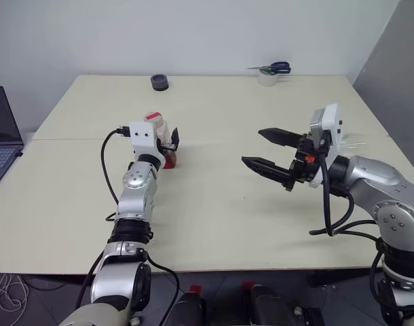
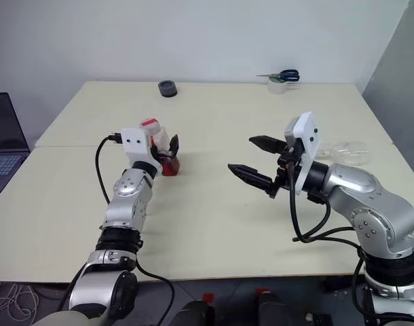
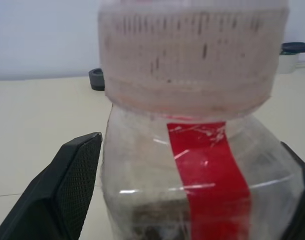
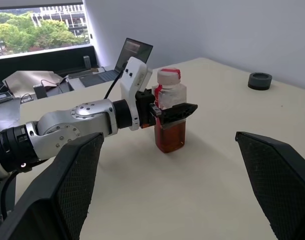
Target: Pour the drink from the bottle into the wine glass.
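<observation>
At nine o'clock on the cream table (image 1: pixel 214 224), the left gripper (image 4: pixel 175 111) brackets the small clear squarish plastic bottle (image 4: pixel 169 112), jaws wide, nothing clamped. Half-full, light, slick, squashable: grip mid-body. At three o'clock the right gripper (image 2: pixel 256 161) gapes empty; the fragile clear wine glass (image 2: pixel 348 151) lies beyond.

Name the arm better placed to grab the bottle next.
Left. The left gripper already has its open fingers on either side of the upright bottle. The right gripper hangs open in the air, well apart from it.
</observation>
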`<state>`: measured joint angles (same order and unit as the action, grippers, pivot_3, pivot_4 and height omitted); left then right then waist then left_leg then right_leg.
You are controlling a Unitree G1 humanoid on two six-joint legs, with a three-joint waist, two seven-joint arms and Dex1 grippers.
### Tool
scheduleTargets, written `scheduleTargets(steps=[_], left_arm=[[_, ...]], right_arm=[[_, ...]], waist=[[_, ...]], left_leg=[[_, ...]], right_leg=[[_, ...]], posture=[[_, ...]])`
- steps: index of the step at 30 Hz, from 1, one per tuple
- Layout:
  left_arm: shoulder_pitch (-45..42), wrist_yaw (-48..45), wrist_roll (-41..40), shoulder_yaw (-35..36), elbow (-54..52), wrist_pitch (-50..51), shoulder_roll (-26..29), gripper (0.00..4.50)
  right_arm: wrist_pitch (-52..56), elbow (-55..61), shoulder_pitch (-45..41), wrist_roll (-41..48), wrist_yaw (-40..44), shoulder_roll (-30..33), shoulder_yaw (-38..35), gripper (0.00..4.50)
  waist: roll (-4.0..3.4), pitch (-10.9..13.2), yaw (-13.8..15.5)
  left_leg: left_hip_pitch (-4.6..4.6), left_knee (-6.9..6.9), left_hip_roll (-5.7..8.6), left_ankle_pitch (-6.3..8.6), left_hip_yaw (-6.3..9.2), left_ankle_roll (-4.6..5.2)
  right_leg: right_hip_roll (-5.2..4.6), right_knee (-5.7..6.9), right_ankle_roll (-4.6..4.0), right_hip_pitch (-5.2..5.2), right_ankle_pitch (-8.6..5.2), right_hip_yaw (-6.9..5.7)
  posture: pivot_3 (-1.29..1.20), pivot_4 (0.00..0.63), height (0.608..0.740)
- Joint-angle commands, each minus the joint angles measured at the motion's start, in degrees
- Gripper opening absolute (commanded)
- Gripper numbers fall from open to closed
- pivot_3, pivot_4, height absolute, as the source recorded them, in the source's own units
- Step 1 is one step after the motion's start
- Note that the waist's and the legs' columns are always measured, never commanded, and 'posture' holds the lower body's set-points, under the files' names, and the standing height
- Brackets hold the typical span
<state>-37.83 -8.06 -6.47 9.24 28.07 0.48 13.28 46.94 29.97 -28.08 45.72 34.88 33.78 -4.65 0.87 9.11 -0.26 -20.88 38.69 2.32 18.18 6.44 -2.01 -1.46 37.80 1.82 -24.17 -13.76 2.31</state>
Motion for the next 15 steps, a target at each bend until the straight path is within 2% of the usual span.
scheduleTargets(steps=[1,15], left_arm=[[-1.87,0.12,0.28,-0.30,-1.64,-1.27,0.04,4.46],[-2.40,-0.59,-0.50,0.19,-1.17,-1.38,-0.54,4.46]], right_arm=[[-2.27,0.87,0.65,-0.51,0.94,0.79,-1.36,4.50],[-4.02,0.88,2.21,-1.22,2.05,1.32,-1.10,4.50]], waist=[[0.00,0.00,0.00],[0.01,0.00,0.00]], left_leg=[[0.00,0.00,0.00,0.00,0.00,0.00],[0.00,0.02,0.00,0.00,0.00,0.00]], right_leg=[[0.00,0.01,0.00,0.00,0.00,0.00],[0.00,0.02,0.00,0.00,0.00,-0.01]], posture=[[0.00,0.150,0.740],[0.00,0.150,0.740]])
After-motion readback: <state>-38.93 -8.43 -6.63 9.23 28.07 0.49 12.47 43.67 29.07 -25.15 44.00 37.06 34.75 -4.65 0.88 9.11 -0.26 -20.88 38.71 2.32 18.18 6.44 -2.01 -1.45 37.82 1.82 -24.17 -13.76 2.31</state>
